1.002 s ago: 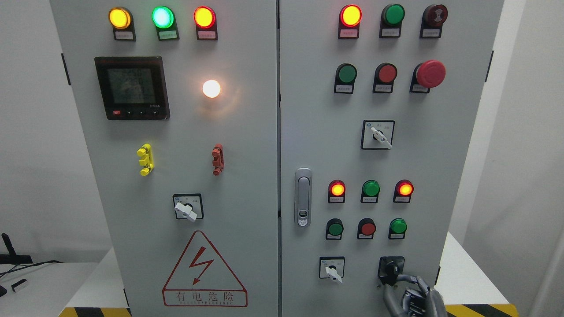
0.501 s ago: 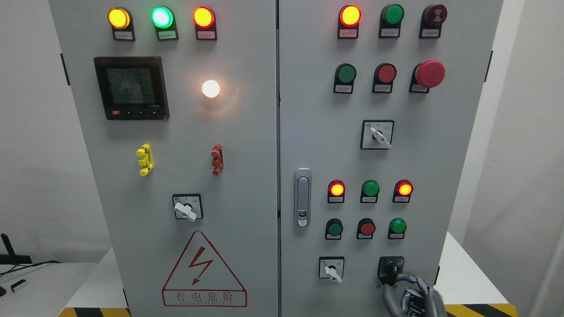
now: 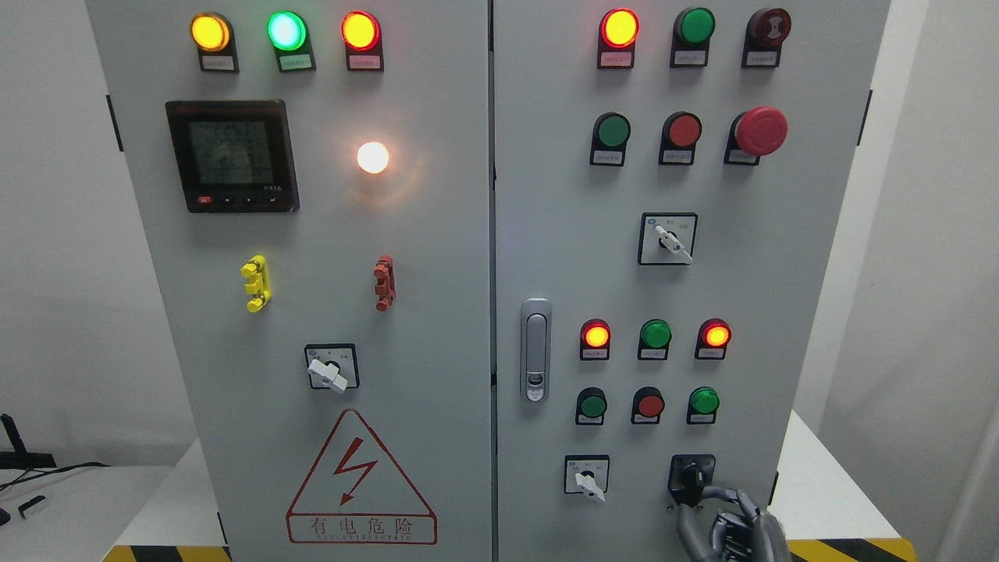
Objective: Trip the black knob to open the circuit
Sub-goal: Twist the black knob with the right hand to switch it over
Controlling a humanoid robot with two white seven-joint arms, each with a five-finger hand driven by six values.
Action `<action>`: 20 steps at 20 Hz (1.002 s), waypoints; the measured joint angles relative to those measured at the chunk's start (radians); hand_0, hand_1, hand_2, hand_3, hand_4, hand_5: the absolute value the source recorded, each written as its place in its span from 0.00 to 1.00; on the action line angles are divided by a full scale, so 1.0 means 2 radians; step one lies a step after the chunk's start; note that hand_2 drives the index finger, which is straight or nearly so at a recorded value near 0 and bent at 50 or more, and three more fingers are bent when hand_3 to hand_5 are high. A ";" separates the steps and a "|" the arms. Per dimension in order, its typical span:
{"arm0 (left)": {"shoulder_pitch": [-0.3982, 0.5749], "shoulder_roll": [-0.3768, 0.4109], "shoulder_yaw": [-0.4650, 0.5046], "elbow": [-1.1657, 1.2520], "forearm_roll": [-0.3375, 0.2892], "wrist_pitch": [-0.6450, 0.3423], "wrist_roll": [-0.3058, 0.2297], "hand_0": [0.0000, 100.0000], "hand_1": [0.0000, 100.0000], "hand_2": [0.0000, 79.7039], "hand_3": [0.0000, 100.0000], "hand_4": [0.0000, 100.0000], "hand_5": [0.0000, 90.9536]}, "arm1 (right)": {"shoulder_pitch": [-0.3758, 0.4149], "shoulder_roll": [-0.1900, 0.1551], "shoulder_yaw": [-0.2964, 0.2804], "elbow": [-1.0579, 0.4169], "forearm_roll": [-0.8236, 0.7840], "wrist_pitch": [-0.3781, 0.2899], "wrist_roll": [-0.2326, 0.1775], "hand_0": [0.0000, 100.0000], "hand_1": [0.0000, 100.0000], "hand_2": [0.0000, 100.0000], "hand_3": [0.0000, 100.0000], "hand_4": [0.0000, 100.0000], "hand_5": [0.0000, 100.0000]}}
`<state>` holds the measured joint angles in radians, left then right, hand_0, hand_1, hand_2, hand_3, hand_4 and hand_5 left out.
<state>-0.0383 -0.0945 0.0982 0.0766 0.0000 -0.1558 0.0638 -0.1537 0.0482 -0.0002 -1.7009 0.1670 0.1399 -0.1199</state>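
Right hand [image 3: 722,521] fingertips on black knob [image 3: 691,475].

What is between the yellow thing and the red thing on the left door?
Nothing. In the head view, only bare grey door panel lies between the yellow clip and the red clip.

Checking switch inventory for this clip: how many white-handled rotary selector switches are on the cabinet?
3. One on the left door above the warning triangle, one mid-right door, one at the lower right door, left of the black knob. None looks hidden.
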 measured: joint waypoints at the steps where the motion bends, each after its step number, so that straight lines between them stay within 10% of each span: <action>1: 0.000 0.000 0.000 0.000 0.000 0.000 0.000 0.12 0.39 0.00 0.00 0.00 0.00 | 0.000 0.000 0.000 0.000 0.000 0.000 0.001 0.44 0.72 0.48 1.00 1.00 1.00; 20: 0.000 0.000 0.000 0.000 0.000 0.000 0.000 0.12 0.39 0.00 0.00 0.00 0.00 | 0.000 0.000 0.000 0.002 0.002 0.003 0.006 0.44 0.72 0.48 1.00 1.00 1.00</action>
<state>-0.0384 -0.0945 0.0982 0.0767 0.0000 -0.1558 0.0638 -0.1534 0.0492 0.0006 -1.6969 0.1713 0.1456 -0.1069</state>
